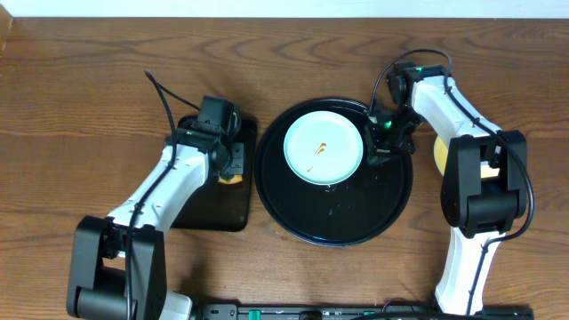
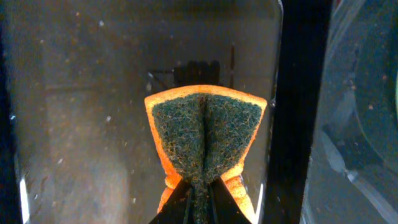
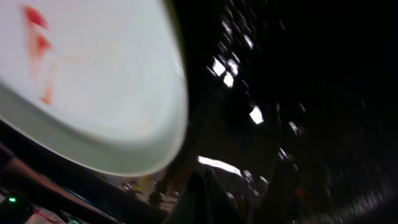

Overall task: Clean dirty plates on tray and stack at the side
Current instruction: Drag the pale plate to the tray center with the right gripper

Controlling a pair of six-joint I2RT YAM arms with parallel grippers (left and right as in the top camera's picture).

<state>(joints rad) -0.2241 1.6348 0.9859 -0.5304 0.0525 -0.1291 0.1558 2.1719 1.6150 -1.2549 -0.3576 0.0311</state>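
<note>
My left gripper [image 2: 199, 202] is pinching the sponge [image 2: 205, 130] tight. My right gripper [image 3: 204, 193] has its jaws together, just beside the plate [image 1: 323, 148] on the tray [image 1: 356, 222].

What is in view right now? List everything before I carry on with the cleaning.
blue plate: one, pale blue with orange-brown smears, on the round tray, up and left of its middle.
yellow plate: one, pale yellow, on the table right of the round tray, mostly hidden by the right arm.
round tray: one, glossy black, table centre.
rectangular tray: one, black, left of the round tray.
sponge: one, orange with a dark green scouring face, over the rectangular tray.
table: one, brown wood.
left gripper: one, black, shut on the sponge.
right gripper: one, black, shut, at the blue plate's right edge.
</note>
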